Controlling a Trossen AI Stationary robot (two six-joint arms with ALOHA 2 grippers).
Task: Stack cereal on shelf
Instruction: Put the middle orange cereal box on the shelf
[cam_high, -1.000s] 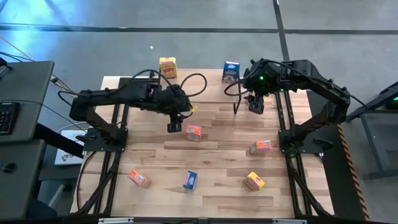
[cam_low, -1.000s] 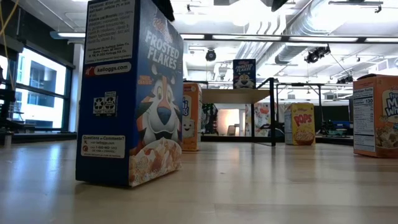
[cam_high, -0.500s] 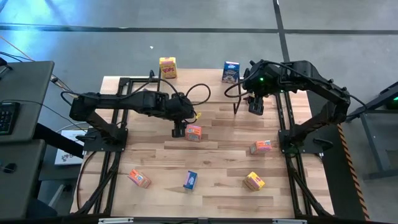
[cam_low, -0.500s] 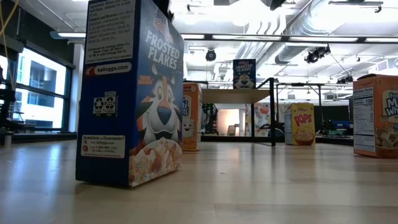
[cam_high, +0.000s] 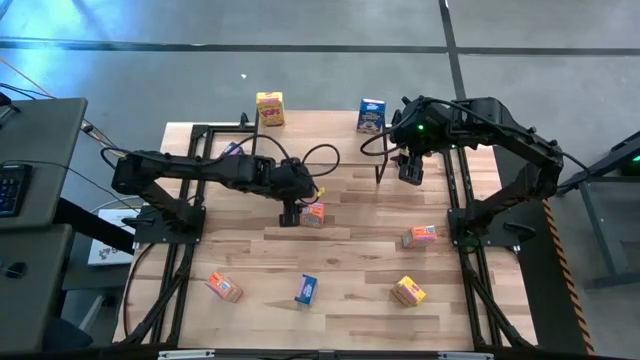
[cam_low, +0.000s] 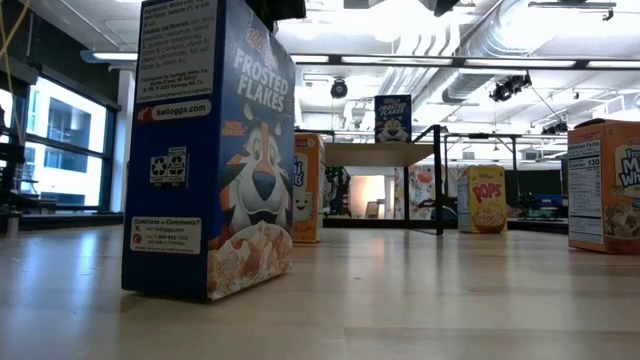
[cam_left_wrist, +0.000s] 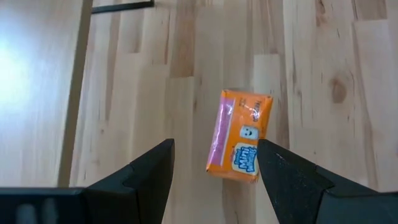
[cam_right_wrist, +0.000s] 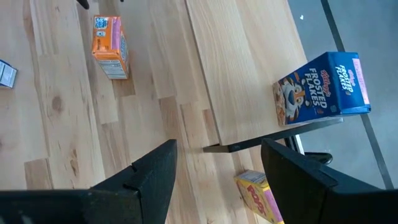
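The left tool (cam_left_wrist: 214, 171) hangs open over an orange-red cereal box (cam_left_wrist: 241, 144) with a pink side, standing upright.

Orange-red cereal box (cam_left_wrist: 240, 142), pink side panel

table (cam_high: 350, 300): light wood | floor (cam_high: 150, 70): grey | keyboard (cam_high: 12, 188): left edge

An orange cereal box (cam_left_wrist: 240, 135) is seen standing upright on the light wooden desk (cam_left_wrist: 124, 93), its printed top facing up and a pink side panel showing. The left gripper (cam_left_wrist: 214, 163) is held above the desk with its two dark fingers (cam_left_wrist: 147, 171) spread apart, and the box is framed in the gap between them, untouched. A thin black bar (cam_left_wrist: 122, 6) is visible farther off on the desk.
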